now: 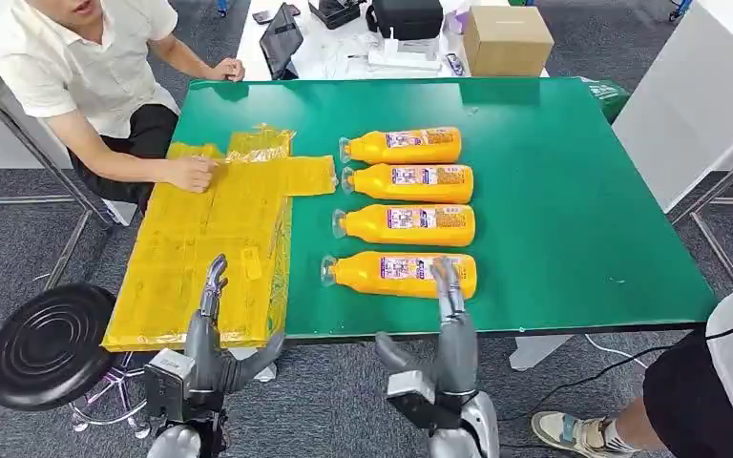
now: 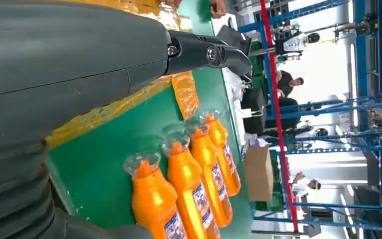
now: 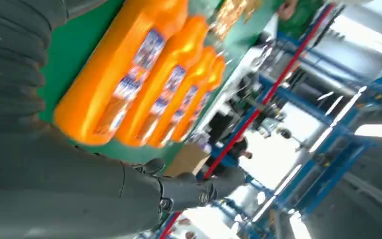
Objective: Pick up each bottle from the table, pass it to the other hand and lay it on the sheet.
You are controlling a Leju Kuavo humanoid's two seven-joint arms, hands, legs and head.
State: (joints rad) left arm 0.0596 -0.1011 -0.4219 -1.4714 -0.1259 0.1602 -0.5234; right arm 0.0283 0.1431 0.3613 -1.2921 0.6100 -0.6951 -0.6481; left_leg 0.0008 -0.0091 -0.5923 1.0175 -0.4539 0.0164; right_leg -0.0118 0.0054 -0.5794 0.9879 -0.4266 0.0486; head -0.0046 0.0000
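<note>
Four orange bottles (image 1: 402,275) lie in a row on green surface (image 1: 573,210), caps toward yellow sheet (image 1: 205,239) | sheet flat beside them, a person's hand (image 1: 189,174) on it | left hand (image 1: 212,334) spread, empty, at sheet's near edge | right hand (image 1: 450,320) spread, empty, fingertips over nearest bottle.
</note>
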